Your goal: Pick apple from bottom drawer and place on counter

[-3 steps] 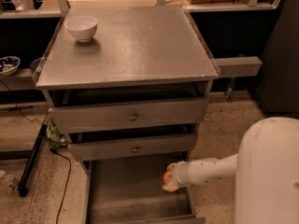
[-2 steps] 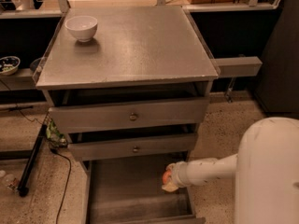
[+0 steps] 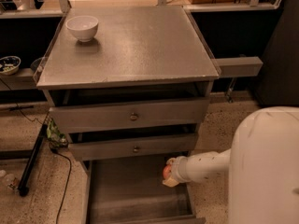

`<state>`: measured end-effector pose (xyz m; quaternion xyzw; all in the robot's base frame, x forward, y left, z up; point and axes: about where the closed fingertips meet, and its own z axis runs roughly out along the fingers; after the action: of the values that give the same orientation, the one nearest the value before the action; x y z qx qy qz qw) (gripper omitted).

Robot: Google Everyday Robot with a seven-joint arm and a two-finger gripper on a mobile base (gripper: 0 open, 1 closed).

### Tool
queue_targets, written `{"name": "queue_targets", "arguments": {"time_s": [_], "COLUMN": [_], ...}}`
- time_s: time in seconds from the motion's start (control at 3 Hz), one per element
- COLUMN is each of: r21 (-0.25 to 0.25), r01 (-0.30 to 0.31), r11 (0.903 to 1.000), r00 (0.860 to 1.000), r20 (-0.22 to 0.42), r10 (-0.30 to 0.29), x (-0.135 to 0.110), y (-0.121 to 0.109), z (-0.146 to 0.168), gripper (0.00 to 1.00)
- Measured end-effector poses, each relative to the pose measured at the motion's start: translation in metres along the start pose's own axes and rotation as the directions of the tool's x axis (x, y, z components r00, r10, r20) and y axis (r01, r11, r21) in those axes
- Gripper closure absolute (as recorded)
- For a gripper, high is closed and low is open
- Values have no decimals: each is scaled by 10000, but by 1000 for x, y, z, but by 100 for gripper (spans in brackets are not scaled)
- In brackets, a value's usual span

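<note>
Body: the robot's white shell [image 3: 266, 167] fills the near right of the view.
Arm: a white forearm [image 3: 205, 164] reaches out of the body roughly level and leftward, held low, and crosses the drawer's right wall.
Gripper: the gripper [image 3: 168, 173] is at the arm's left end, just inside the drawer's right edge and just below the lower front.
Fingers: clenched on the apple, with pale parts above and below it.
Apple: the apple [image 3: 166, 171] is held at the gripper's tip, at the right side of the drawer. I cannot tell whether it clears the floor.
Drawer: the drawer [image 3: 126, 195] is pulled open, its grey floor showing.
Fronts: the lower front [image 3: 136, 148] and upper front [image 3: 134, 116] each carry a small knob.
Surface: the surface [image 3: 140, 50] is grey and speckled.
Bowl: a white bowl [image 3: 82, 28] stands upright near the surface's far left corner.
</note>
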<state>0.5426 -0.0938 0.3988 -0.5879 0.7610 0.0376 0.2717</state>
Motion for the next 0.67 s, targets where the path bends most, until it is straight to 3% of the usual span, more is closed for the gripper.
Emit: {"name": "queue_targets", "arguments": {"time_s": [0.33, 0.67], "r21": [687, 1310], "r01": [789, 1347], "r11": [9945, 9822], "r00": [9969, 9909], "r20": [-114, -125], "r10": [-783, -1343], "x": [-24, -43], "y": [-14, -20], "z": [-52, -93], "gripper": [100, 100]}}
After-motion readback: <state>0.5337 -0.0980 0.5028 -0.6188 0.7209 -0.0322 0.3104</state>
